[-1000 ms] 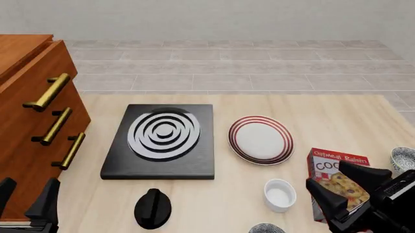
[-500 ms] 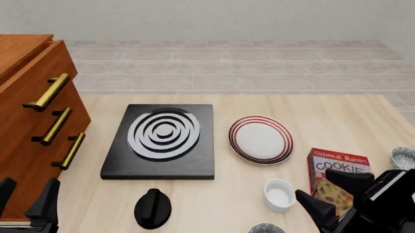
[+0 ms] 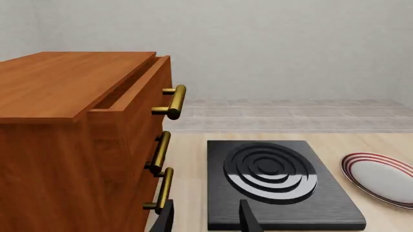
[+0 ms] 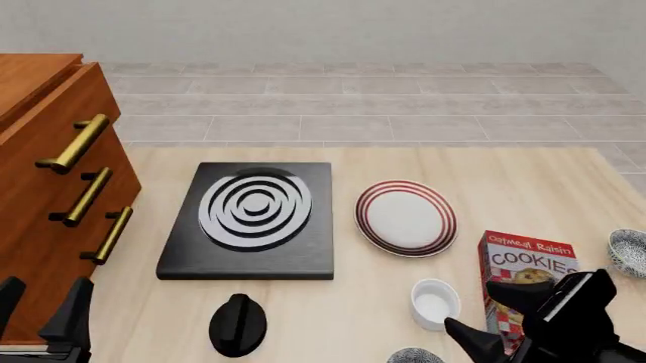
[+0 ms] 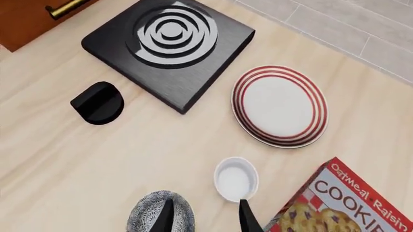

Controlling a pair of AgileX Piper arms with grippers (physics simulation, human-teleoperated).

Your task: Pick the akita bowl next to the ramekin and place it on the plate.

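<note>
Step in hand: the approach to the small round grey-and-black speckled akita bowl (image 5: 160, 211) is judged to be under way; nothing is being held.
Right pincer (image 5: 203, 215): its two dark fingers are being held apart, empty, above the table and pointing down at it.
Target bowl: it is being seen just below and beside one fingertip (image 5: 166, 216) in the right wrist view, not yet between the fingers; in the front view only its rim is showing at the near edge (image 4: 415, 355).
Small plain white ramekin (image 5: 236, 178): it is standing just ahead of the pincer, close beside the bowl.
Oatmeal raisin cookie box (image 5: 339, 203): it is lying close on the pincer's other side.
Round white plate with red rim stripes (image 5: 279, 106): it is lying well ahead of the pincer, beyond the ramekin.
Second speckled bowl (image 4: 628, 252): it is sitting beyond the cookie box and is not to be taken.
Advice: the pincer is best being shifted sideways until one finger is over the bowl's rim and one inside, clear of the ramekin, before descent.
Left pincer (image 3: 205, 220): its fingers are being held apart, idle, beside the wooden drawer cabinet (image 3: 84, 140) and facing the black square stove with grey rings (image 3: 274, 179).
</note>
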